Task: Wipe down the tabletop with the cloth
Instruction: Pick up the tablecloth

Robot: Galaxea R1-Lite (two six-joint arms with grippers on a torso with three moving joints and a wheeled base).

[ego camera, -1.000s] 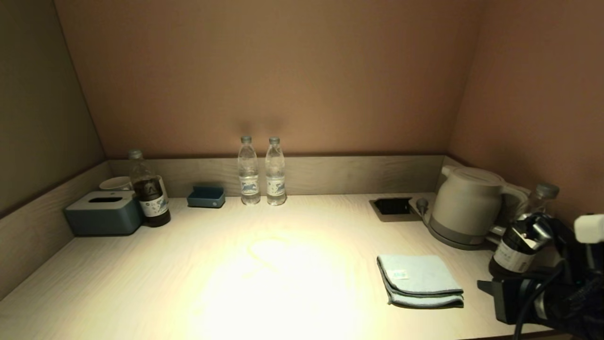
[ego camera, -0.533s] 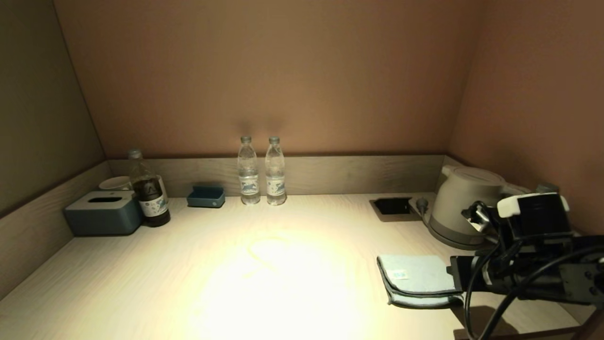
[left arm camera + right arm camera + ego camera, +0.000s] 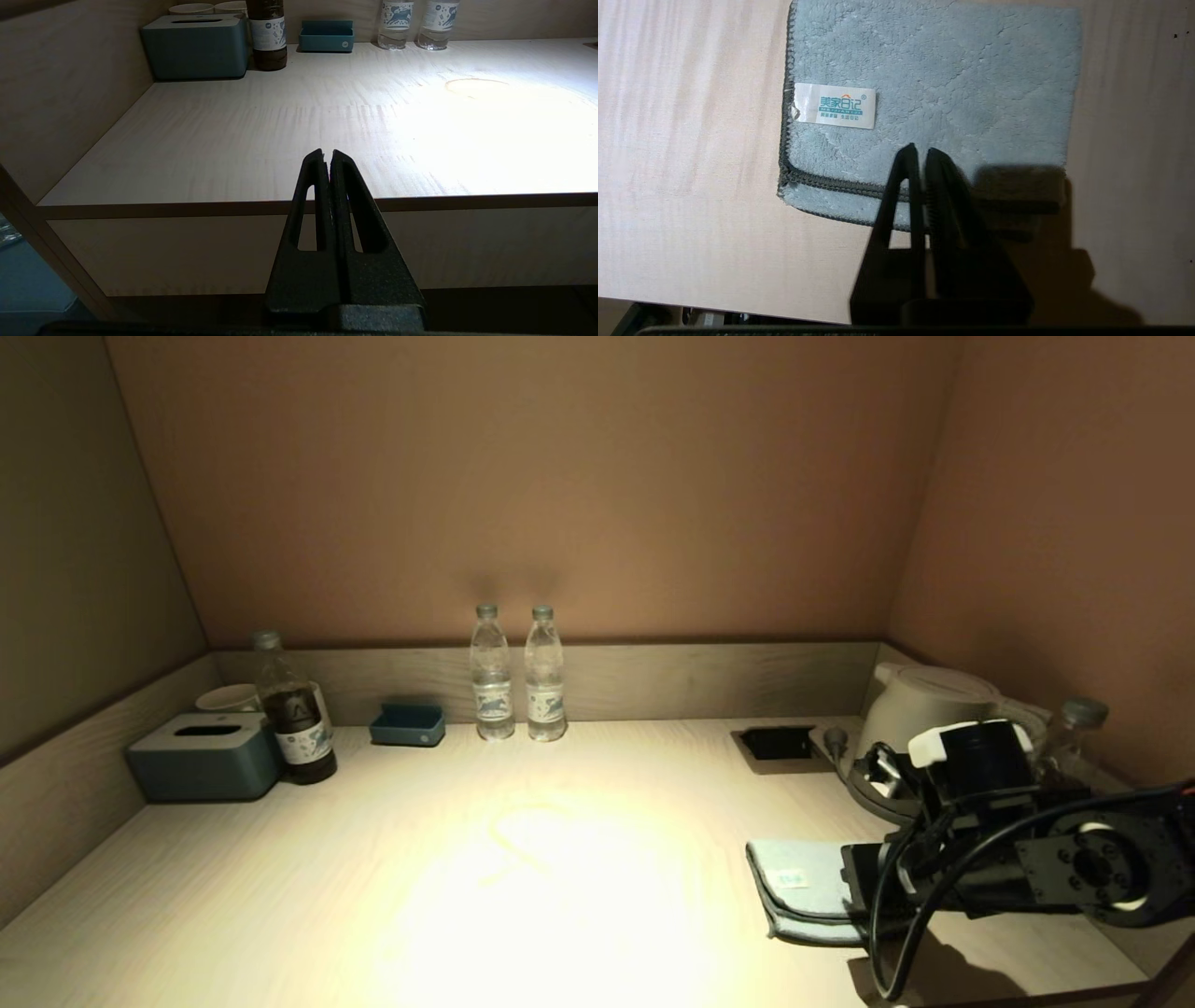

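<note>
The pale blue-green cloth (image 3: 798, 887) lies folded flat on the wood-grain tabletop (image 3: 560, 859) at the front right, its white tag (image 3: 834, 105) up. My right gripper (image 3: 920, 151) points down over the cloth's near right part, fingers together and holding nothing; its shadow falls on the cloth (image 3: 934, 79). In the head view the right arm (image 3: 990, 868) hides the cloth's right half. My left gripper (image 3: 327, 154) is shut and empty, parked low in front of the tabletop's front edge (image 3: 187, 205), and does not show in the head view.
A white kettle (image 3: 920, 705) and a bottle (image 3: 1074, 728) stand behind the right arm, next to the black socket recess (image 3: 777, 743). Two water bottles (image 3: 518, 672) stand at the back rim. A tissue box (image 3: 205, 756), dark bottle (image 3: 294, 709), cups and blue tray (image 3: 408, 723) are back left.
My right arm has swung in from the right edge to the left and now hangs over the cloth, covering its right half. The cloth has not moved.
</note>
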